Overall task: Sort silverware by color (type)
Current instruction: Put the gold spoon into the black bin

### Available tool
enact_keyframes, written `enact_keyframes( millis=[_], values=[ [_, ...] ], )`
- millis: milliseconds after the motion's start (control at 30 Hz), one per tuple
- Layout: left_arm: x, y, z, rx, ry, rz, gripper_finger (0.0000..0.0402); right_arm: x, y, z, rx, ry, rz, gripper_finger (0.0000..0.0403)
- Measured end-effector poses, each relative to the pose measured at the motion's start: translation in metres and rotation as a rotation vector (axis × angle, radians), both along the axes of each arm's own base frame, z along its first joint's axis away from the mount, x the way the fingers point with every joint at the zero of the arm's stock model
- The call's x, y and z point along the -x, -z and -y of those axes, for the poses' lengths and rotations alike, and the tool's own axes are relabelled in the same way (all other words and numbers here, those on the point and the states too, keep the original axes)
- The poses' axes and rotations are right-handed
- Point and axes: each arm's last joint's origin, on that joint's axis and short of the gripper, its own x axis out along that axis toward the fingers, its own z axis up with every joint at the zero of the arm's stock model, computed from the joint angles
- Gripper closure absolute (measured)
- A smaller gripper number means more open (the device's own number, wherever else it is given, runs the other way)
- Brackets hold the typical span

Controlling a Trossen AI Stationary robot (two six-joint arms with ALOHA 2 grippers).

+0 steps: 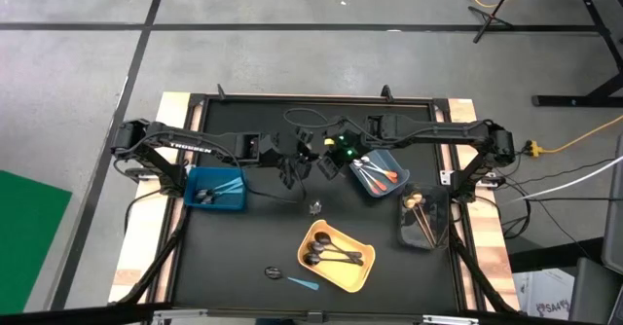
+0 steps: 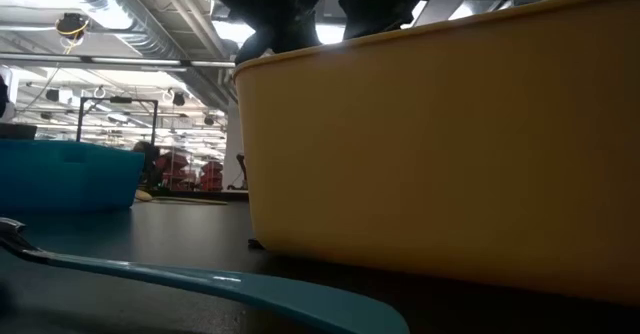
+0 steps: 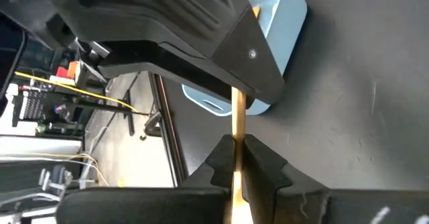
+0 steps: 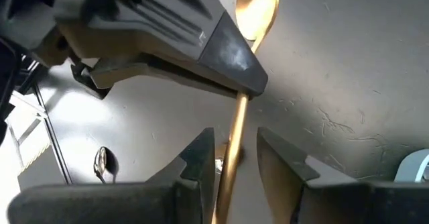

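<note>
From above, you see both arms meeting over the middle of the black table (image 1: pixel 243 237). The left gripper (image 1: pixel 290 174) sits just at nine o'clock of the right gripper (image 1: pixel 326 164). A blue bin (image 1: pixel 216 187) at nine o'clock holds light-blue-handled spoons (image 1: pixel 226 186); the pale bin (image 1: pixel 380 172) at three o'clock holds orange-handled spoons (image 1: pixel 375 172); the yellow bin (image 1: pixel 336 257) at six o'clock holds black spoons (image 1: pixel 331 255); a dark bin (image 1: pixel 425 223) at four o'clock holds tan ones. A loose light-blue-handled spoon (image 1: pixel 303 283) lies at seven o'clock of the yellow bin.

At table height, your view is filled by the yellow bin's wall, the light-blue spoon lying in front.

Through the left wrist, you see its fingers (image 3: pixel 265 167) pressed together, pinching the gold spoon (image 3: pixel 237 127) by its handle.

Through the right wrist, its fingers (image 4: pixel 201 157) stand spread either side of that handle, not touching. A silver spoon (image 4: pixel 100 162) lies on the table beyond.
</note>
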Motion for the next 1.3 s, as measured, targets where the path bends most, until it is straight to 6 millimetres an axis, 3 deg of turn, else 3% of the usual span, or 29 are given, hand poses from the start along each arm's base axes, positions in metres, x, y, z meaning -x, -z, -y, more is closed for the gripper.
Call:
enact_keyframes(
  millis=[200,467,900,1300],
  values=[
    [0.0000,0.0000,0.0001,-0.027,0.019,-0.010,0.0389,-0.0002,-0.0001,0.0002,0.006,0.005,0.002,0.0316],
    [0.0002,0.0001,-0.0003,-0.031,0.013,-0.013,0.0389,-0.0001,0.0001,0.0004,0.011,0.009,0.000,0.0394],
    [0.0001,0.0001,-0.0002,-0.003,-0.002,-0.002,0.0386,0.0000,0.0002,0.0003,0.010,0.004,-0.001,0.0397],
    [-0.0014,-0.0021,0.0003,0.022,-0.009,0.035,0.0318,0.0001,0.0002,0.0010,0.050,0.007,-0.003,0.0400]
  ],
)
